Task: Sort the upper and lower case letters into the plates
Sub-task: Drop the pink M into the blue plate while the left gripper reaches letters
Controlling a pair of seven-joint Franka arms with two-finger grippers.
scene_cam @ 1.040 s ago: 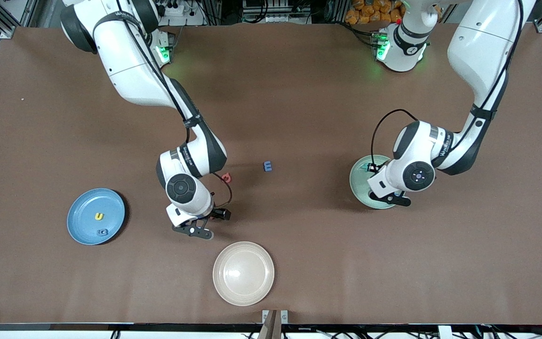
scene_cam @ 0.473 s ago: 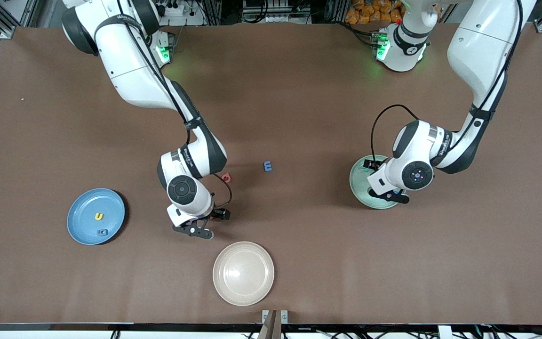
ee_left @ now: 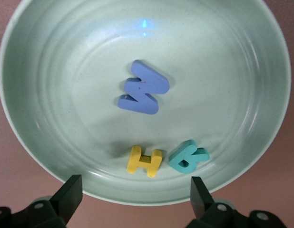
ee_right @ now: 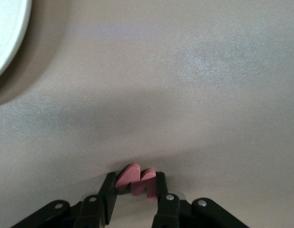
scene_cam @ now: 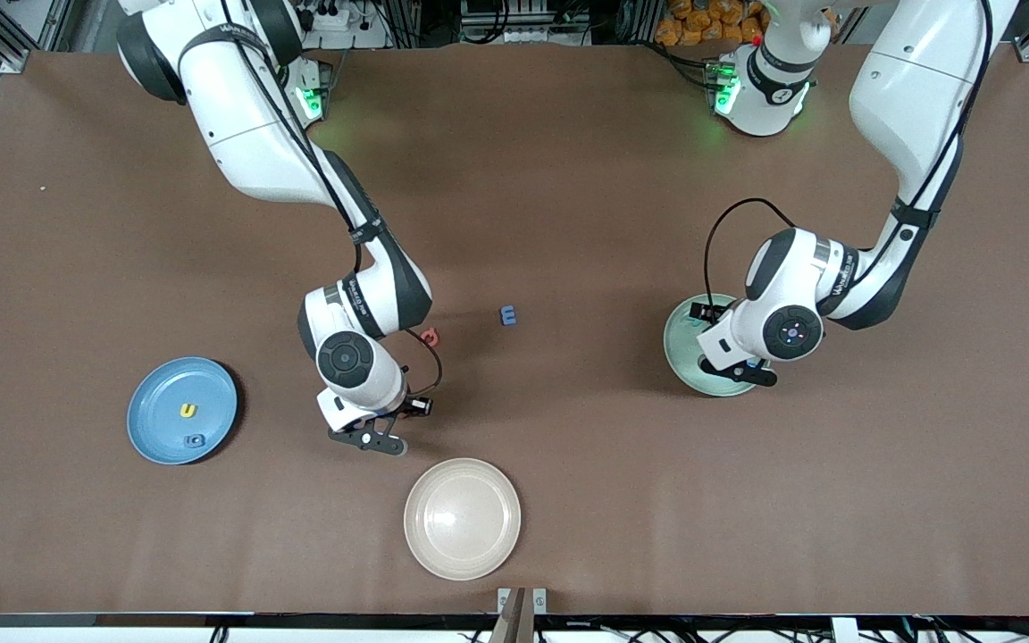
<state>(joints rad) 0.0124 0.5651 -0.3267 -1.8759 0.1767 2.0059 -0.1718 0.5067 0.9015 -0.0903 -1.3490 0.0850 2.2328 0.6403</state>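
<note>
1. The right gripper [ee_right: 136, 190] is down at the table [scene_cam: 568, 179], between the light blue plate [scene_cam: 211, 388] and the cream-beige plate [scene_cam: 462, 518]. Its fingers are clamped on a pink-red letter [ee_right: 136, 181], a flat zigzag piece resembling an M or W, which lies flat between the pads.
2. The left gripper [ee_left: 132, 194] hangs over the pale mint green plate [ee_left: 52, 95], toward the left arm's end of the table. Its fingers stand wide apart and hold nothing.
3. The mint plate is round and shallow with faint concentric rings. It holds three letters:
   - a blue W [ee_left: 143, 94] near the centre, lying flat;
   - a yellow H [ee_left: 144, 161] close to the rim;
   - a teal R [ee_left: 189, 157] just beside the H, not touching it.
4. The light blue plate, toward the right arm's end of the table, holds a yellow u [scene_cam: 188, 410] and a small blue letter [scene_cam: 196, 439] nearer to the front camera; its shape cannot be read.
5. Two letters lie on the bare table between the arms:
   - a red letter [scene_cam: 430, 337] beside the right arm's wrist;
   - a blue m-shaped letter [scene_cam: 508, 314] toward the left arm's end from it.
6. The cream-beige plate holds no letters.
</note>
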